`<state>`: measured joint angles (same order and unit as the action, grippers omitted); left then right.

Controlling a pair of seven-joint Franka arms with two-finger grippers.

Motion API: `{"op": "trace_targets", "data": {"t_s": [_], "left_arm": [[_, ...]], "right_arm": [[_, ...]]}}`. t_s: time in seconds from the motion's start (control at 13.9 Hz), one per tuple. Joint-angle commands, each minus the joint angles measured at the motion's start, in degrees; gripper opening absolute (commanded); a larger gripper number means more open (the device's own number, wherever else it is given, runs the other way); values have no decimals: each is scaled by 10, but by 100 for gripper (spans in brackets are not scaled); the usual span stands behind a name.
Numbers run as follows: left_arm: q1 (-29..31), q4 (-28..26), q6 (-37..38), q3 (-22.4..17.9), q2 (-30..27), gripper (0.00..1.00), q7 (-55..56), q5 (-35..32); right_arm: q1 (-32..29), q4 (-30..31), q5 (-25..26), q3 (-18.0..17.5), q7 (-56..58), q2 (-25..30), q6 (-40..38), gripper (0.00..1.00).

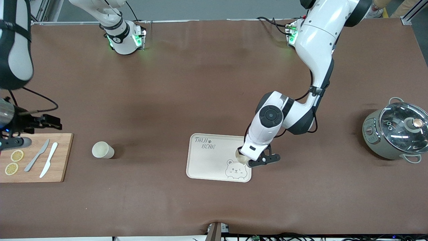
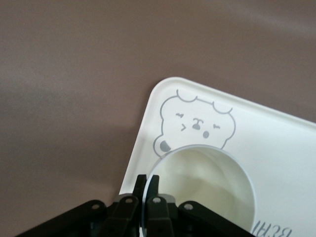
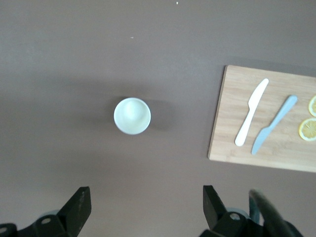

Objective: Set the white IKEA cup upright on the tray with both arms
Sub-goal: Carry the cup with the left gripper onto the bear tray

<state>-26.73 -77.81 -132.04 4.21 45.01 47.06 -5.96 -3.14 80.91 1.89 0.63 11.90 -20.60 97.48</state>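
A white cup (image 1: 241,154) stands upright, mouth up, over the corner of the cream tray (image 1: 210,160) beside the bear drawing. My left gripper (image 1: 245,159) is shut on its rim, one finger inside the wall and one outside, as the left wrist view shows (image 2: 148,180) with the cup (image 2: 202,187) and tray (image 2: 276,133). I cannot tell whether the cup's base rests on the tray. A second white cup (image 1: 103,150) stands upright on the table between tray and cutting board. My right gripper (image 1: 50,122) is open and empty, high above the table (image 3: 145,197) with that cup (image 3: 132,116) below it.
A wooden cutting board (image 1: 33,157) with two knives and lemon slices lies at the right arm's end, also in the right wrist view (image 3: 266,118). A grey pot with a glass lid (image 1: 394,134) stands at the left arm's end.
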Motion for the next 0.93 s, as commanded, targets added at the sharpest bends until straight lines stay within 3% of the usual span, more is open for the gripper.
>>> {"op": "trace_targets", "data": {"t_s": [0.0, 0.29, 0.57, 0.86], "left_arm": [[-23, 38, -19, -19, 29, 0, 36, -15], [-36, 38, -43, -26, 44, 0, 53, -16], [-58, 38, -75, -50, 60, 0, 73, -16], [-61, 38, -77, -51, 64, 0, 74, -16]], "right_arm": [[-22, 15, -7, 1, 34, -33, 52, 100], [-47, 52, -51, 1, 72, -60, 114, 100], [-49, 57, -65, 1, 73, -84, 138, 100], [-42, 99, -72, 1, 73, -85, 187, 100]]}}
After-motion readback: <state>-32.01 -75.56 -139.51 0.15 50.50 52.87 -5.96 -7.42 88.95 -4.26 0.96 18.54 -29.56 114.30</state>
